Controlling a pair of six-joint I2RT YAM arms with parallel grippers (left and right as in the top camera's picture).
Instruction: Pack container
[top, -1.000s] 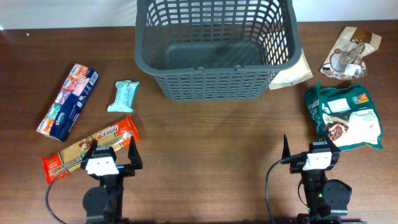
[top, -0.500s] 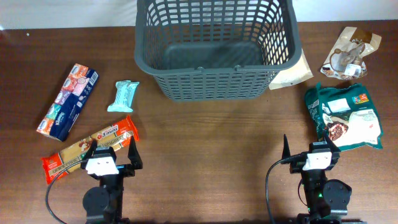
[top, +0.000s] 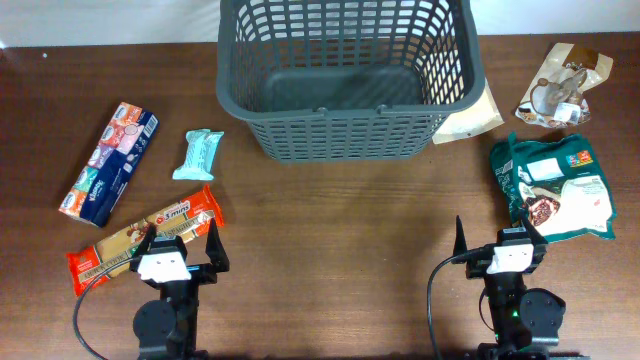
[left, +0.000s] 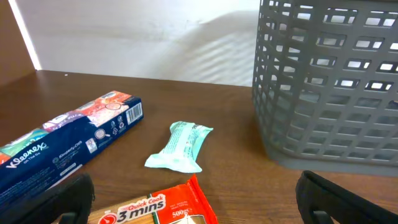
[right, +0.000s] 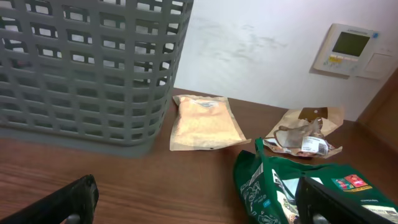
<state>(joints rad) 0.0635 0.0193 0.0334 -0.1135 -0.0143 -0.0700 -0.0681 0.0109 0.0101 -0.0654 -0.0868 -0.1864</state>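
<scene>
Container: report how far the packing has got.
Done: nothing; the container is empty. In hand: nothing; the left gripper and right gripper stand open, holding no pack. Left: all six packs lie on the table: tissue pack, teal bar and orange noodle pack on the left arm's side, tan pouch, brown packet and green bag on the right arm's.

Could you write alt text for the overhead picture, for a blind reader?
An empty dark grey basket sits at the far edge of the table, snack packs scattered to both sides. Nearer, the left pincer and right pincer stand open.
</scene>
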